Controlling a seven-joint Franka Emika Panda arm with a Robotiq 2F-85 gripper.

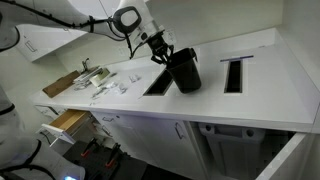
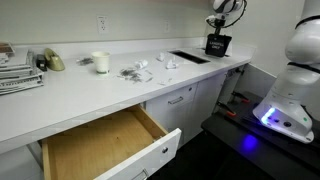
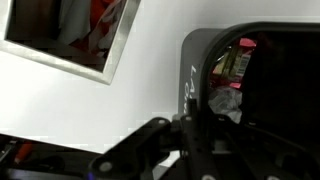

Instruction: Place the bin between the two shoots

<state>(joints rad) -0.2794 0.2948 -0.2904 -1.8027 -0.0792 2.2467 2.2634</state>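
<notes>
A black bin (image 1: 185,72) hangs tilted over the white counter, between two rectangular chute openings, one (image 1: 160,82) nearer the sink side and one (image 1: 233,75) further along. My gripper (image 1: 162,52) is shut on the bin's rim and holds it. In an exterior view the bin (image 2: 217,45) shows far off beside a chute opening (image 2: 189,56). In the wrist view my gripper (image 3: 190,110) clamps the bin's dark rim (image 3: 200,50), with rubbish visible inside; one chute opening (image 3: 70,35) lies at the upper left.
Small scattered items (image 1: 110,85) and a wooden board (image 1: 62,85) lie on the counter. A cup (image 2: 100,62) and papers (image 2: 20,72) sit along the back. An open wooden drawer (image 2: 100,150) juts out below the counter. The robot base (image 2: 290,95) stands nearby.
</notes>
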